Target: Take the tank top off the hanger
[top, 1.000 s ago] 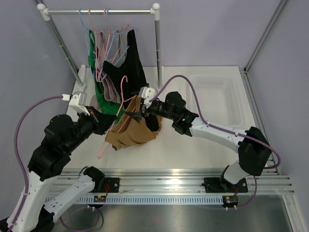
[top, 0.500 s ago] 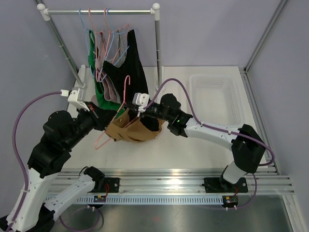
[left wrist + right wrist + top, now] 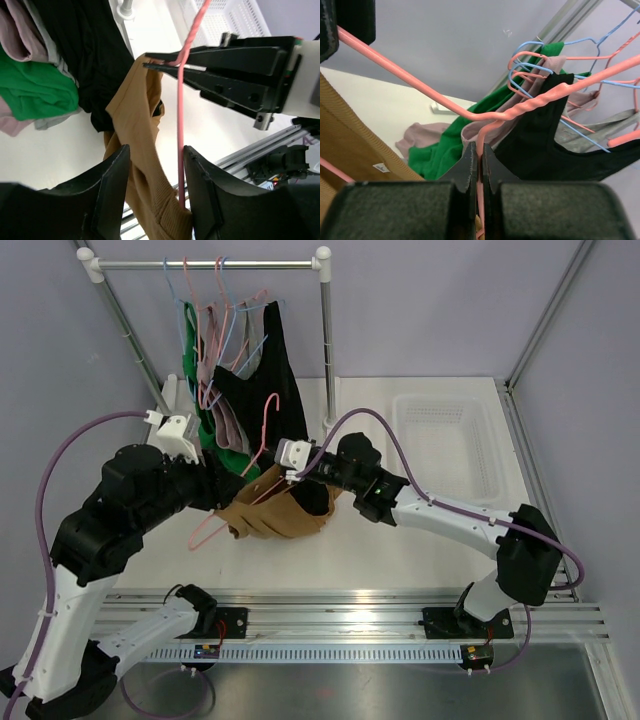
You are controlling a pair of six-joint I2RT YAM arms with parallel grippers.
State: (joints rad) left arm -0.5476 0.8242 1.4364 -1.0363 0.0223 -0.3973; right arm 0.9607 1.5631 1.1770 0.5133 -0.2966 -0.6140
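Your right hand (image 3: 479,165) is pinched tight on the pink hanger (image 3: 262,448), fingers clamped on the wire just below the twisted neck, and the left wrist view shows that same grip from the other side. Your left hand (image 3: 155,200) is spread fairly wide with the tan tank top (image 3: 275,512) bunched between its fingers; it doesn't look squeezed down on the cloth, so I'd call that loosely around it, not a real grip. What's changed over the last second: the left arm has swung up and in toward the rack, the hanger has tipped more slanted with its hook now poking up in front of the black top (image 3: 262,390), and the tank top has gathered into a tighter clump hanging off the lower end of the hanger, just above the white surface (image 3: 400,550). In the left wrist view one strap still looks hooked over the hanger arm near the right hand, so my guess is you're mid-strip, not done. The white basket (image 3: 450,440) sits well off to the right.
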